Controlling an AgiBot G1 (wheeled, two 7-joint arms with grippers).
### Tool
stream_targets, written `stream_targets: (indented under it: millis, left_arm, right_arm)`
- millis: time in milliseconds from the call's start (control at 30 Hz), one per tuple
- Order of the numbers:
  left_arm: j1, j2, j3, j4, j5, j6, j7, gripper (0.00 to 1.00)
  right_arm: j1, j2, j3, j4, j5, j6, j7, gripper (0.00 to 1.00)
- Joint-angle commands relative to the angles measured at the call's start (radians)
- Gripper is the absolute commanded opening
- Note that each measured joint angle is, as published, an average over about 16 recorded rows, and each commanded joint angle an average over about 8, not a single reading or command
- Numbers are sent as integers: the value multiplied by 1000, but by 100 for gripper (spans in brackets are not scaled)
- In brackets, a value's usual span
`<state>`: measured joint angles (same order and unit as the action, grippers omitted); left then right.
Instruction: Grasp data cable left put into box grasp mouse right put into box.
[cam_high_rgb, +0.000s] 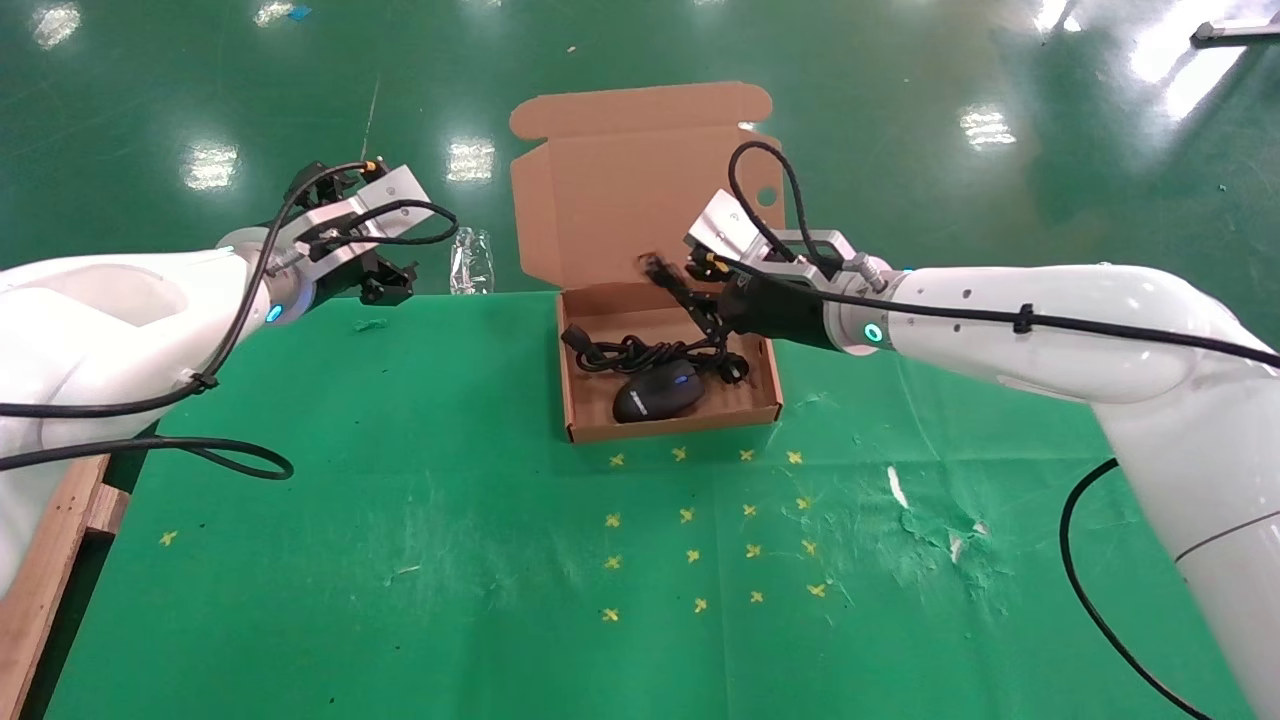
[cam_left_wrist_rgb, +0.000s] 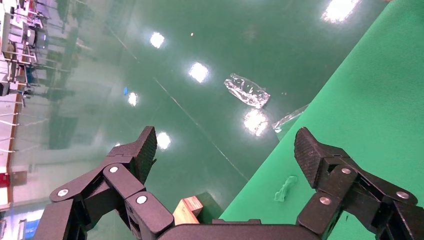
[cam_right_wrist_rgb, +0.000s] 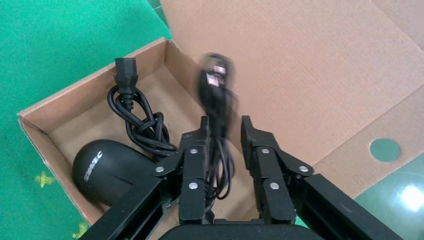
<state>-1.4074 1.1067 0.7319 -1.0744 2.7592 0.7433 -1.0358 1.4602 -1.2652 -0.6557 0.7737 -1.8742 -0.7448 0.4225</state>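
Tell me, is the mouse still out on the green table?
No, the mouse lies inside the box, next to the power cable.

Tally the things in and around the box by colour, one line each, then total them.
Black: 3, the power cable and the mouse, both in the box, and the data cable above it.
Brown: 1, the box.
Clear: 1, the crumpled plastic bottle.
Total: 5
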Motion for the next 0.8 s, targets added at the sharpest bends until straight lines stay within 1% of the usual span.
stream_targets:
  millis: [33, 267, 367, 467, 800]
  left_arm:
    - [0, 0, 0, 0, 0, 0, 0, 100]
    - [0, 1, 1, -1, 0, 0, 0, 100]
    - [0, 1, 1, -1, 0, 0, 0, 100]
    - [0, 1, 1, 0, -1, 0, 0, 100]
    - [0, 0, 2, 0, -2, -1, 1, 100]
  right_arm:
    - [0, 3, 0, 8, 0, -3, 1, 100]
    - [-2, 11, 2, 26, 6, -13, 2, 100]
    - [-9, 25, 9, 38, 29, -28, -2, 100]
    - [-24, 49, 23, 55, 71, -55, -11, 100]
    - [-88, 156, 85, 136, 261, -178, -51, 100]
